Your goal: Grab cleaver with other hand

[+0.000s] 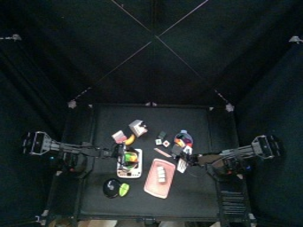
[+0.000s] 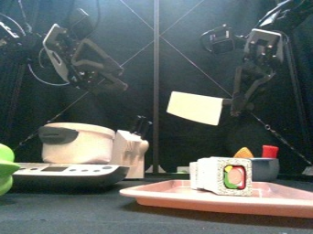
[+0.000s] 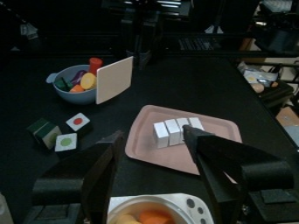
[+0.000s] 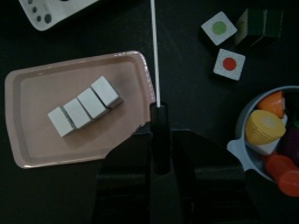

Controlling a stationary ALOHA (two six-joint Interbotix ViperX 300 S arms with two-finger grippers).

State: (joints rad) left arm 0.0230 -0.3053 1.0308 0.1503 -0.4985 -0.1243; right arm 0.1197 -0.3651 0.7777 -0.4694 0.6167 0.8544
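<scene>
Above the table's middle, my right gripper (image 2: 232, 99) holds the cleaver (image 2: 196, 108) clear of the surface, the whitish blade hanging in the air with nothing under it. From the right wrist view the blade shows edge-on as a thin pale line, and the dark handle (image 4: 156, 122) sits clamped between my two right jaws. The grip looks firm; I see no tilt suggesting slippage.

My left gripper (image 3: 156, 171) has its jaws spread wide and carries nothing. It hangs on its own side, well apart from the cleaver. From its wrist view the blade stands upright near the bowl of toy food (image 3: 73, 80), beyond the pink board (image 3: 146, 144) with its row of white blocks (image 3: 176, 132).

Step in hand, as I judge it: the handover. The cleaver is lifted and presented, but the receiving hand has not closed in.

Next move, in my assessment: bring the left gripper across and slightly down to the blade's height, and line its open jaws with a free part of the cleaver. The handle is short and already occupied by my right jaws, so the flat of the blade may be the only purchase. Only once the left jaws are closed firmly should the right ones release.
</scene>
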